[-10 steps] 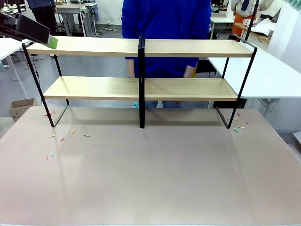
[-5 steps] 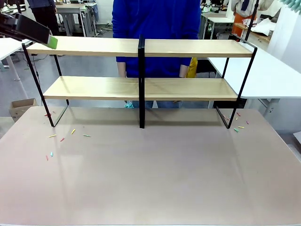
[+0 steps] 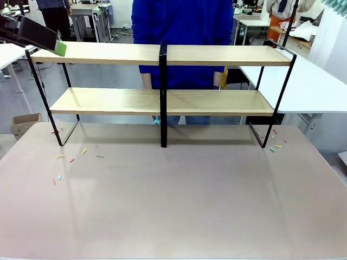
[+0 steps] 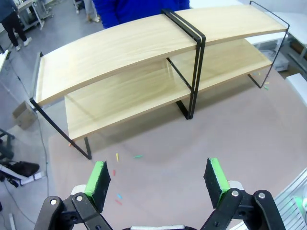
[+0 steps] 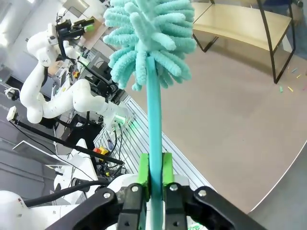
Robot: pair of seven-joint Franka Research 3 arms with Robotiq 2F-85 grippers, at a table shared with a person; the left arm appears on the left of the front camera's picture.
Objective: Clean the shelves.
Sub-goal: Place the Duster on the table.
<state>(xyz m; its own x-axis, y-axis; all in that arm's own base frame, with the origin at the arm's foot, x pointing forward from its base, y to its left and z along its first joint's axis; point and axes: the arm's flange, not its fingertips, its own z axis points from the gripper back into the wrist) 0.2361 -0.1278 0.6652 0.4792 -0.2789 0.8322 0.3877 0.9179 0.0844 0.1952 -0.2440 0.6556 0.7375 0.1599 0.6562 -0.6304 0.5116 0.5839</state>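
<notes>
- The table (image 3: 179, 200) is a wide pale pinkish-beige surface filling the near part of the scene.
- The shelves (image 3: 162, 54) stand along the table's far edge, spanning nearly its whole width: two long light-wood boards, one above the other, in a thin black frame with a black centre post; both boards look bare.
- A person in a blue top (image 3: 181, 32) stands just behind the shelves, at the middle of the far side.
- The left arm reaches in at the far left, and the left gripper (image 4: 158, 179) sits up beside the left end of the top board; in the left wrist view its two green-padded fingers (image 4: 100, 178) stand well apart with nothing between them.
- The right gripper (image 5: 154, 175) has its green pads pressed tight on the thin handle of a teal duster (image 5: 151, 43), whose fluffy head rises well above the fingers, over the table's right side.
- A small cardboard box (image 3: 24, 123) rests on the floor beyond the table's far-left corner.
- Small coloured scraps (image 3: 70, 160) lie scattered on the table near the shelves' left foot.
- A few more coloured bits (image 3: 275, 145) lie by the right foot.
</notes>
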